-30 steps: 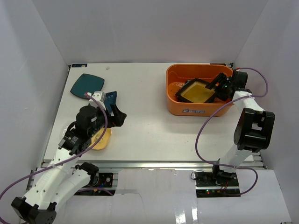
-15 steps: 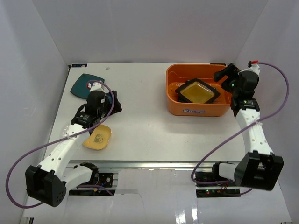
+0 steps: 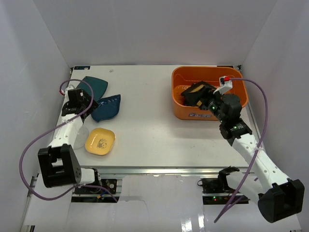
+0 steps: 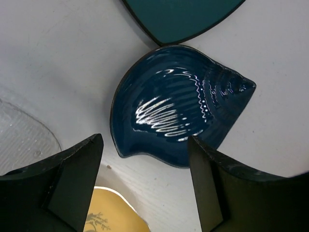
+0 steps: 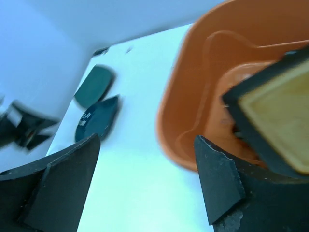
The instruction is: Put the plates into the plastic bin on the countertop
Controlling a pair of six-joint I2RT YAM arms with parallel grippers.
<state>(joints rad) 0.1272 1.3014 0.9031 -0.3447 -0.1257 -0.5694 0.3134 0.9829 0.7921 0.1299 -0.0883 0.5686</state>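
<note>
The orange bin (image 3: 179, 112) sits by the far right corner of the surface (image 3: 149, 130), with a black-rimmed amber plate (image 3: 195, 91) inside it. The right fingers (image 5: 67, 179) stand wide with nothing between them, above the bin's near side. Near the left edge lie a teal plate (image 3: 94, 84) at the far corner, then a blue shell-shaped plate (image 4: 178, 101), a clear plate (image 4: 24, 135) and a yellow plate (image 3: 100, 141) toward the near edge. The left fingers (image 4: 77, 179) gape wide, holding nothing, over the blue one. A broad stretch of white surface separates these plates from the bin.
</note>
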